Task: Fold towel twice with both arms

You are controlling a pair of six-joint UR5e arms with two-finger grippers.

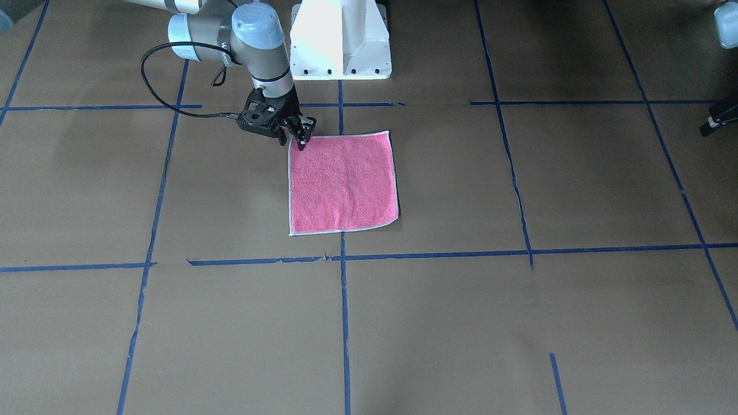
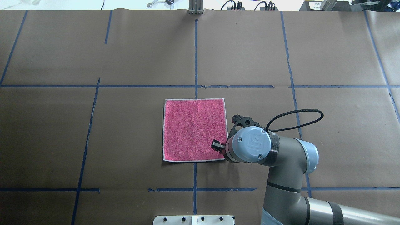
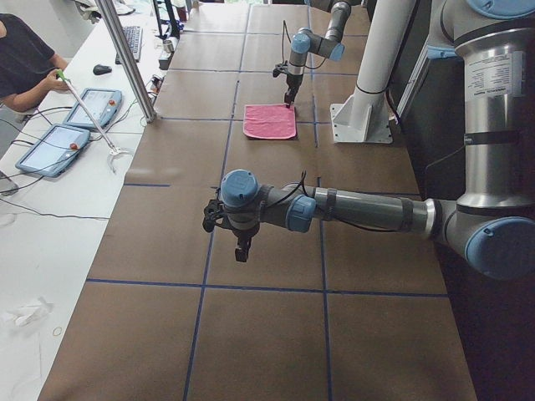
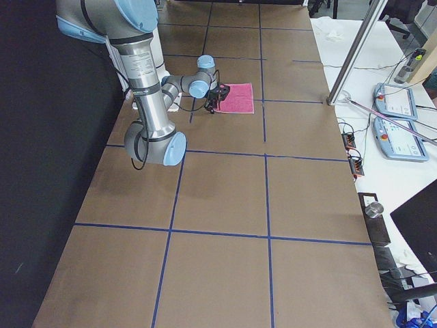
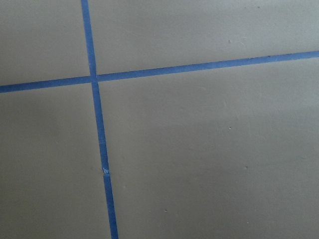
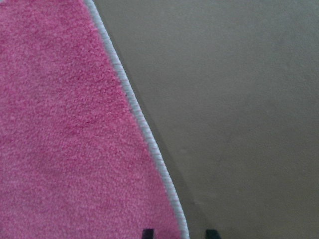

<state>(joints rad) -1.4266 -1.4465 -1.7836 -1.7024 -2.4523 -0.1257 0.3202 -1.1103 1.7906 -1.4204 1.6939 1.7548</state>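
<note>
The towel (image 1: 343,184) lies flat and unfolded, pink side up, on the brown table near the pedestal; it also shows in the overhead view (image 2: 193,129). My right gripper (image 1: 293,140) is down at the towel's corner nearest the robot on its right side. In the right wrist view the towel (image 6: 65,139) fills the left half, and my right gripper (image 6: 180,233) is open, its two tips straddling the white edging. My left gripper (image 3: 242,251) hangs over bare table far from the towel (image 3: 269,122); I cannot tell whether it is open. The left wrist view shows only table and blue tape.
The white pedestal base (image 1: 340,40) stands just behind the towel. Blue tape lines (image 2: 195,56) grid the brown table. A metal pole (image 3: 125,58) and tablets (image 3: 88,109) stand on the operators' side desk, where a person sits.
</note>
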